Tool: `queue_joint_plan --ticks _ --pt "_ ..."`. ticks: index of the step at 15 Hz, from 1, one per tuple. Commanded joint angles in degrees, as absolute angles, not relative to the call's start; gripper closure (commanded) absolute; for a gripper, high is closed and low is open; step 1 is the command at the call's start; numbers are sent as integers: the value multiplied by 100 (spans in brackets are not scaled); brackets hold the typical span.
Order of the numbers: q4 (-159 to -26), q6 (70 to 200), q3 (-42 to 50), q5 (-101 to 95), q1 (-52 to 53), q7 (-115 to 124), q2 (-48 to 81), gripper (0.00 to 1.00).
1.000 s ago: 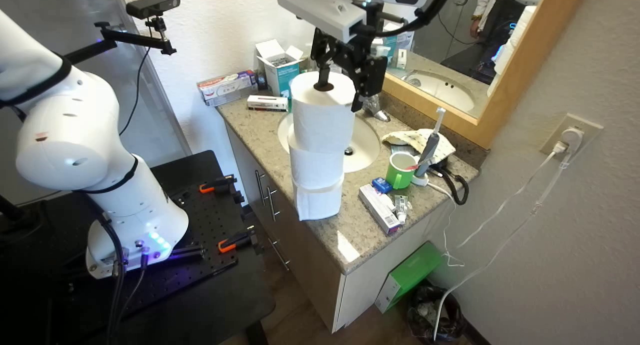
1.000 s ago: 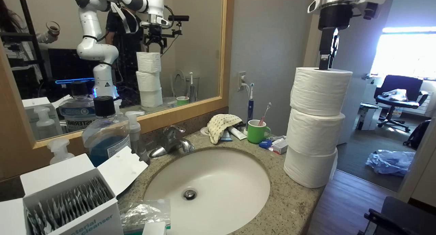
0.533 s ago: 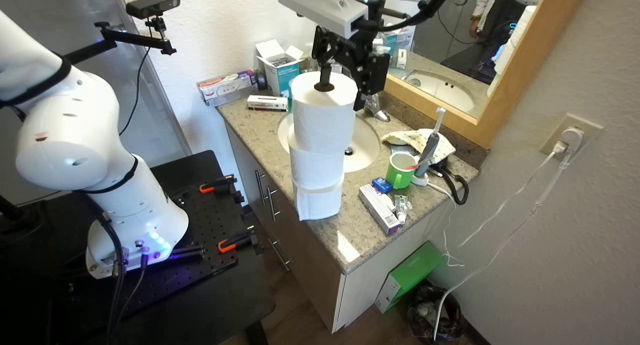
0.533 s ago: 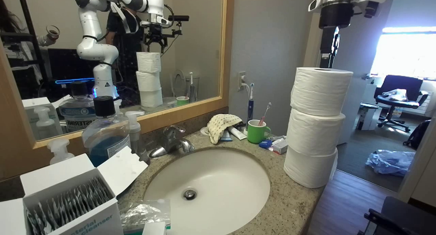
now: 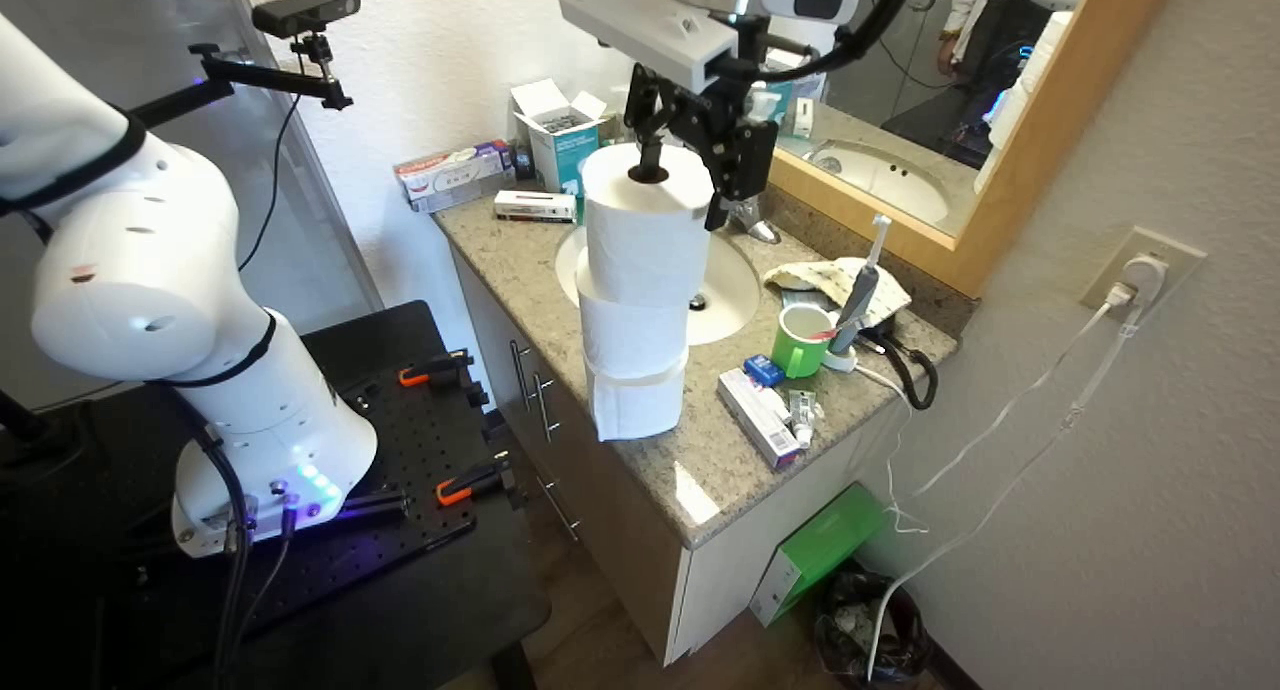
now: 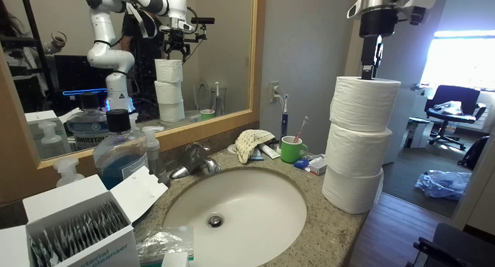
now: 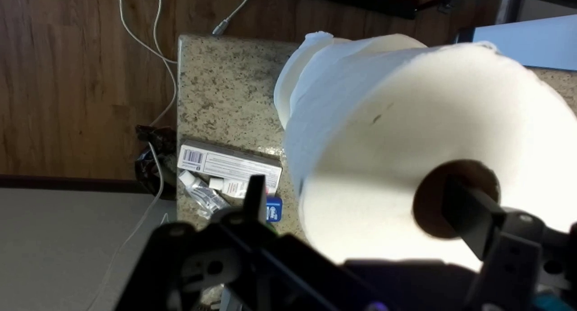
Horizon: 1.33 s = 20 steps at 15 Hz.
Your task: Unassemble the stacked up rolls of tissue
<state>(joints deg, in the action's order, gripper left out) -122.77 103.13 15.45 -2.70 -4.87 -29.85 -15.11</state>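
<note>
Three white rolls of tissue stand stacked on the counter's front edge: top roll (image 5: 645,250), middle roll (image 5: 632,332), bottom roll (image 5: 638,408). The stack also shows in an exterior view (image 6: 363,104); the lower rolls sit slightly offset. My gripper (image 5: 683,192) is open over the top roll. One finger reaches into the roll's dark core; the other hangs outside its far side, towards the mirror. In the wrist view the gripper (image 7: 356,189) spans the roll wall (image 7: 369,203), with space between the outer finger and the paper. The fingertip inside the core is partly hidden.
A sink (image 6: 247,205) lies beside the stack. A green cup (image 5: 800,340), a toothpaste box (image 5: 757,418) and an electric toothbrush (image 5: 860,295) stand nearby. An open carton (image 6: 77,228) and a mouthwash bottle (image 6: 122,151) are across the sink. The mirror (image 6: 185,65) rises behind.
My gripper has shifted slightly and sunk a little over the top roll during the last half second. The rolls have not visibly moved.
</note>
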Motion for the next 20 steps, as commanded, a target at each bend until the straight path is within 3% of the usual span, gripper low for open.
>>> queue_joint_plan --ticks 1,3,5,12,16,20 --pt "-12313 10434 1442 -183 -536 -2949 -1440 0" --pt "-12326 10442 1435 -168 -537 -2959 -1418 0" --pt "-12329 10438 1427 -168 -547 -2937 -1408 28" --pt "-12398 10464 1406 -332 -615 -2813 -1617 79" --pt "-12409 10406 1359 -537 -645 -2747 -1853 88" --pt "-12272 10288 1260 -810 -609 -2609 -2077 88"
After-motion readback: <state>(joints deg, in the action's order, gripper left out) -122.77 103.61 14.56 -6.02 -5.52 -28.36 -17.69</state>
